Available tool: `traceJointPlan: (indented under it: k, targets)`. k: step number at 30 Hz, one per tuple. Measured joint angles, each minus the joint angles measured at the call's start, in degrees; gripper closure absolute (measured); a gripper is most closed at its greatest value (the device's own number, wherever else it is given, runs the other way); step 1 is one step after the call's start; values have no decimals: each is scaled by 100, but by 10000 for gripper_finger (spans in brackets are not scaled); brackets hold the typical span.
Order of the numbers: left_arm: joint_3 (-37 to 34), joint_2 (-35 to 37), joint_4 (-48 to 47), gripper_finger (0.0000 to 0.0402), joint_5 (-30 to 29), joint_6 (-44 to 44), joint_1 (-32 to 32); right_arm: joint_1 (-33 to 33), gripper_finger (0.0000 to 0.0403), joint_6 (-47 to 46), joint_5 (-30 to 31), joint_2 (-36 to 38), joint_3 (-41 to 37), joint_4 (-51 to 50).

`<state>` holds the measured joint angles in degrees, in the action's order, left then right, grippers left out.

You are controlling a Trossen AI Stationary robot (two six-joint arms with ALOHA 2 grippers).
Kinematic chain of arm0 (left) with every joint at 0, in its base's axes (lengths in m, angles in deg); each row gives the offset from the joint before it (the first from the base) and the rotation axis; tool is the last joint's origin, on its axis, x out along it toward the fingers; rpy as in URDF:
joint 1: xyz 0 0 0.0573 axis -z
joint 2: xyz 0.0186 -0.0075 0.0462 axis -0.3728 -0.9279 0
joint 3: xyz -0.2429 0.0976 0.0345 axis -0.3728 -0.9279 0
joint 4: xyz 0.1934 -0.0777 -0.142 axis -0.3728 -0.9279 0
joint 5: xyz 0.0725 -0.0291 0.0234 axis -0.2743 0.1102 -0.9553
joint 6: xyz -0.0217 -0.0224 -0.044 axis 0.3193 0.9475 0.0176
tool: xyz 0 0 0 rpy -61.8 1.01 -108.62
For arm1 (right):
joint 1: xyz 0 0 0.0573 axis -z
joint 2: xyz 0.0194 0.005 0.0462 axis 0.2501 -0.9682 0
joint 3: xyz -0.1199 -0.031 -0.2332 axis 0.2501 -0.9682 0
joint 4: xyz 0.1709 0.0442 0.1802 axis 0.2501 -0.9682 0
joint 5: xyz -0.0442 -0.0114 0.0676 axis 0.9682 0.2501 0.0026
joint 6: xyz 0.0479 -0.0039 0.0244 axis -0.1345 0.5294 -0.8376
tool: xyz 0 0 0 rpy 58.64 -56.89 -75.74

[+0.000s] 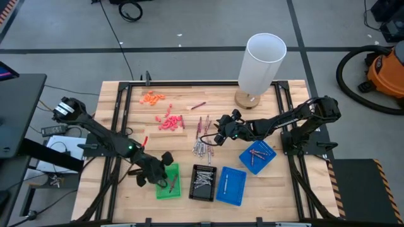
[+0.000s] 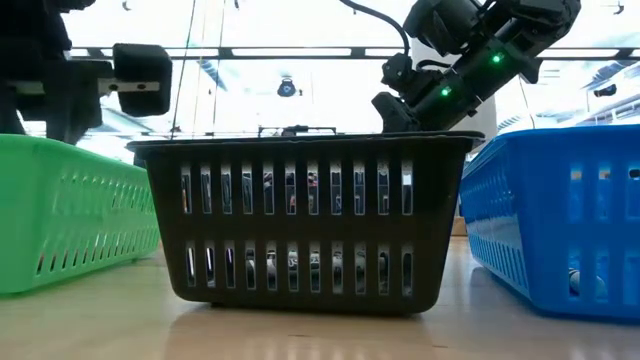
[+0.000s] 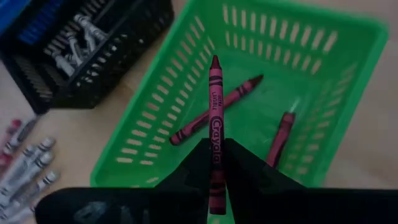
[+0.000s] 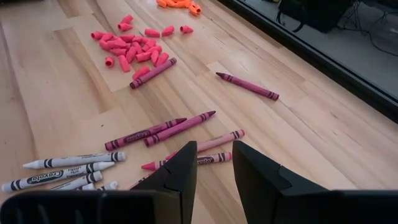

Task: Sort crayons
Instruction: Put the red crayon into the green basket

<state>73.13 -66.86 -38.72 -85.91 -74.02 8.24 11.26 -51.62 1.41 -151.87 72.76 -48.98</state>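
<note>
Left hand [image 3: 214, 165] clamped on slim maroon paper-wrapped crayon [image 3: 215, 118], slotted green plastic tray [image 3: 323, 37] beneath, right hand [image 4: 214, 165] fingers apart over loose crayons [image 4: 177, 129] on wood-grain table [image 4: 56, 93].

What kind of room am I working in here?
Probably a lab or workshop, not a home: the wooden table sits in a metal frame on a taped concrete floor, with loose cables and an orange shop vacuum beside it.
</note>
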Motion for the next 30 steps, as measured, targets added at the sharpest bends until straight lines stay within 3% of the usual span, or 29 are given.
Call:
traceJointPlan:
  k: [9, 15, 30]
  targets:
    - [0, -401, -11, 361, -215, -1204, 13, 0, 292, 2, -4, 0, -1, 0]
    - [3, -608, 23, 356, -249, -1350, 11, 0, 292, 4, -7, -2, -2, 0]
    - [20, -574, 451, 257, -742, -1190, 48, -2, 292, 12, -11, -2, -2, -2]
